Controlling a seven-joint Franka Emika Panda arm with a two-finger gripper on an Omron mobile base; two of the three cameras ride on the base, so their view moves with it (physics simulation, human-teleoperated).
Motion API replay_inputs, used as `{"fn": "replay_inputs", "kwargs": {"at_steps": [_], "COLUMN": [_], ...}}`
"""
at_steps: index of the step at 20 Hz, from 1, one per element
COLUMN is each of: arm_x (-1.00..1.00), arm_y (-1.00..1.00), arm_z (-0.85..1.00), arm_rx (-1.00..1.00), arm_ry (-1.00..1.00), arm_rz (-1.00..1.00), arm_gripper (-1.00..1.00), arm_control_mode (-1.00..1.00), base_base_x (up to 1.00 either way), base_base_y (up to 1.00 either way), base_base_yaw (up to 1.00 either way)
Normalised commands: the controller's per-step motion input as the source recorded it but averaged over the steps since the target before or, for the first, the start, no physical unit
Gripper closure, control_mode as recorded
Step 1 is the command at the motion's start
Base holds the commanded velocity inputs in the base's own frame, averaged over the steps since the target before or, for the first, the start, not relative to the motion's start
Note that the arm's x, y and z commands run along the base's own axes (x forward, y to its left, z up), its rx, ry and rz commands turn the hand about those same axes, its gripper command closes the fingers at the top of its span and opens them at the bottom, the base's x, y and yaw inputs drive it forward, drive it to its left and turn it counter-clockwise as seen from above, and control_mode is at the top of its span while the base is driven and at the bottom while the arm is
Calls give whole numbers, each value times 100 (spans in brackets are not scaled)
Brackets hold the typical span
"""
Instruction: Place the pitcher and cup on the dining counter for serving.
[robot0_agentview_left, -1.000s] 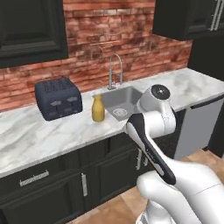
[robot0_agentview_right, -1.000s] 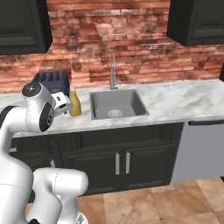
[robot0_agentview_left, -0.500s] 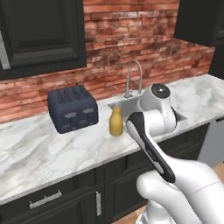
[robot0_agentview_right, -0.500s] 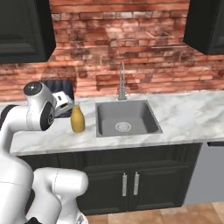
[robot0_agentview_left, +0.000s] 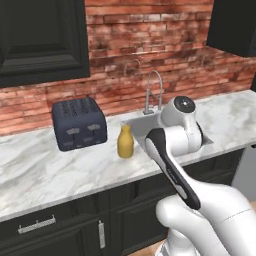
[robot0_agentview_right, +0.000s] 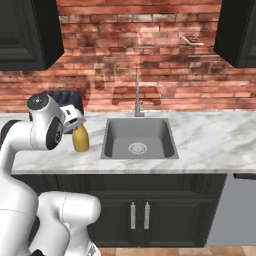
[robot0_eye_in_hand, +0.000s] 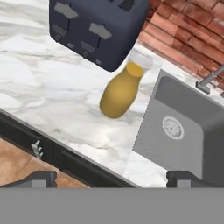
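My end effector (robot0_eye_in_hand: 111, 177) hangs above near counter edge, fingers spread wide, empty. Pitcher (robot0_agentview_left: 125, 141) stands upright on marble counter (robot0_agentview_left: 45, 170), between dark blue toaster (robot0_agentview_left: 79, 122) on left and sink (robot0_agentview_right: 139, 138) on right, apart from both. Faucet (robot0_agentview_left: 152, 91) at far side of sink, brick wall (robot0_agentview_right: 135, 60) behind.

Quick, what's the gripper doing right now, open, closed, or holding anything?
Gripper: open and empty, its fingertips spread wide, above the counter edge short of the mustard-amber bottle-shaped pitcher.
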Motion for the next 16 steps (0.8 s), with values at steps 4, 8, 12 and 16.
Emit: {"fn": "replay_inputs", "kwargs": {"at_steps": [4,8,12,16], "arm_x": [0,0,7,27], "arm_y": [0,0,16,42], "arm_z": [0,0,0,0], "arm_rx": [0,2,11,13], "arm_ry": [0,0,0,0], "arm_rz": [0,-2,-21,-31], "arm_gripper": [-100,-100,-100,-100], "arm_control_mode": [100,-100,-100,-100], "base_base_x": [0,0,0,0], "base_base_y": [-14,0,0,0], "base_base_yaw": [-6,-3,0,0]}}
